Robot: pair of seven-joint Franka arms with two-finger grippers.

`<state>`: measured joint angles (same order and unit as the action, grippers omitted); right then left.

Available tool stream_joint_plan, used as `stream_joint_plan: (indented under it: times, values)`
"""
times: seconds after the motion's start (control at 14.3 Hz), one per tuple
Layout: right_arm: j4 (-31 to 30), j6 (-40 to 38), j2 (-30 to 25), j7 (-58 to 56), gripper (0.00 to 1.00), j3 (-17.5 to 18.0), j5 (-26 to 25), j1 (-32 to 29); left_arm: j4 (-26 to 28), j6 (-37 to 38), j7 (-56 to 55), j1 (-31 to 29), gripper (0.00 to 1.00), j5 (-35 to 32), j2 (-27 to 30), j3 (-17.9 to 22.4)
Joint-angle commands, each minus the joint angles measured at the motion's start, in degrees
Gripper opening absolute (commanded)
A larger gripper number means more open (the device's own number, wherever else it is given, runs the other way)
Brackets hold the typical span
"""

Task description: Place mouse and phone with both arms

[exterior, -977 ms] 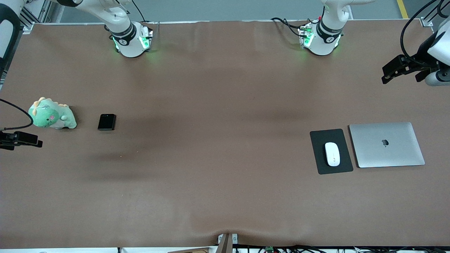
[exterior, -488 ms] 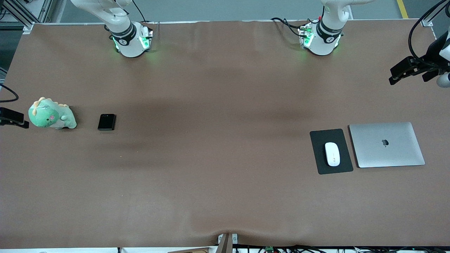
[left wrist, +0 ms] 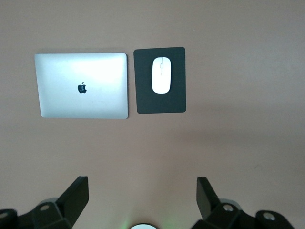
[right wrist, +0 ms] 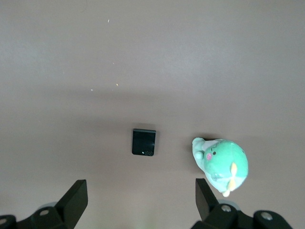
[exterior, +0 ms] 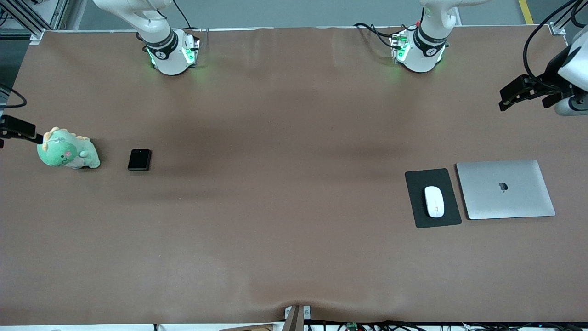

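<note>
The white mouse (exterior: 434, 201) lies on a dark mat (exterior: 419, 184) toward the left arm's end of the table. It also shows in the left wrist view (left wrist: 161, 75). The black phone (exterior: 139, 159) lies flat toward the right arm's end and shows in the right wrist view (right wrist: 144, 142). My left gripper (exterior: 523, 97) hangs open and empty high over the table's end, above the laptop's side (left wrist: 142, 195). My right gripper (exterior: 20, 130) is open and empty (right wrist: 140, 193), high over the table's edge next to the plush.
A closed silver laptop (exterior: 505, 189) lies beside the mat, toward the left arm's end. A green dinosaur plush (exterior: 66, 149) stands beside the phone, toward the right arm's end. The brown table cover (exterior: 285, 193) spreads between the two groups.
My right gripper has moved along the table's end toward the robots' bases and now sits by the plush's head. My left gripper drifted outward, then back. Mouse and phone have not moved.
</note>
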<state>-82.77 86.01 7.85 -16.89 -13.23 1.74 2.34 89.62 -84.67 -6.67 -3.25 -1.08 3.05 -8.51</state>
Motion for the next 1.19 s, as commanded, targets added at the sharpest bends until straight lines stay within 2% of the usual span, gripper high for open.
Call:
stream_joint_plan:
  times: [0.0,0.14,0.28,1.12]
  values:
    - [-10.4,4.3,-8.4,1.5,1.0,4.6,-3.2,-2.0,0.6,-0.1,1.0,-0.2,1.0,0.5,0.6,-0.5]
    - [-13.9,5.9,-11.0,2.8,1.0,6.2,-3.4,-2.7,0.6,-0.1,1.0,-0.2,1.0,0.5,0.6,-1.2]
    - [-13.9,5.3,-11.7,3.2,1.0,9.3,-3.4,-6.0,0.5,-0.1,1.0,-0.2,1.0,0.5,0.5,-1.3]
    - [-10.7,5.2,-10.4,3.4,1.0,9.5,-3.9,-5.4,-1.6,-0.1,1.0,-0.6,1.0,0.5,-0.5,-1.2]
